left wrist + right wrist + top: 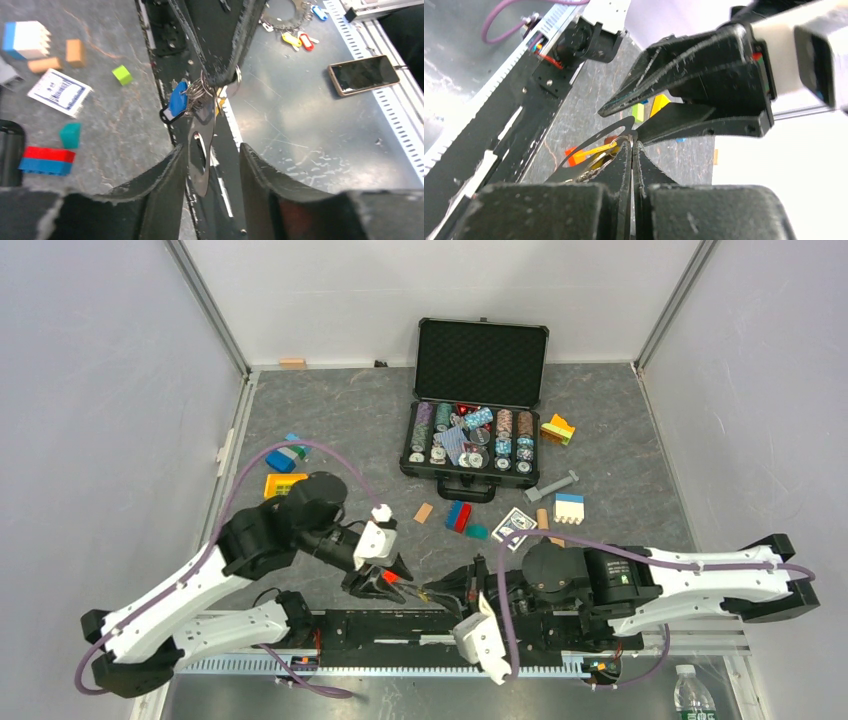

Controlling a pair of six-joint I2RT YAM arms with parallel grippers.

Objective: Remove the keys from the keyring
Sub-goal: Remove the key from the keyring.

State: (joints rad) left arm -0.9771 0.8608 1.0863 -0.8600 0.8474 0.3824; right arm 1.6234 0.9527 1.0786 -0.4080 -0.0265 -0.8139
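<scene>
The keyring (198, 91) hangs in the air between my two grippers, high over the mat. My right gripper (223, 80) comes in from the top of the left wrist view and is shut on the ring's wire (623, 136). A blue-headed key (177, 100) hangs on the ring's left. A yellow key head shows behind it in the right wrist view. A flat slotted metal tag (202, 180) hangs from the ring down between the fingers of my left gripper (212, 150), which is open around it. From the top camera the bunch (422, 591) sits between both fingertips.
An open black case of poker chips (470, 435) stands at the back. Toy blocks (459, 517) and a card (60, 91) lie on the mat. A phone (364, 74) and a second bunch of tagged keys (299, 40) rest on the metal surface beside the bases. A bottle (690, 695) stands near right.
</scene>
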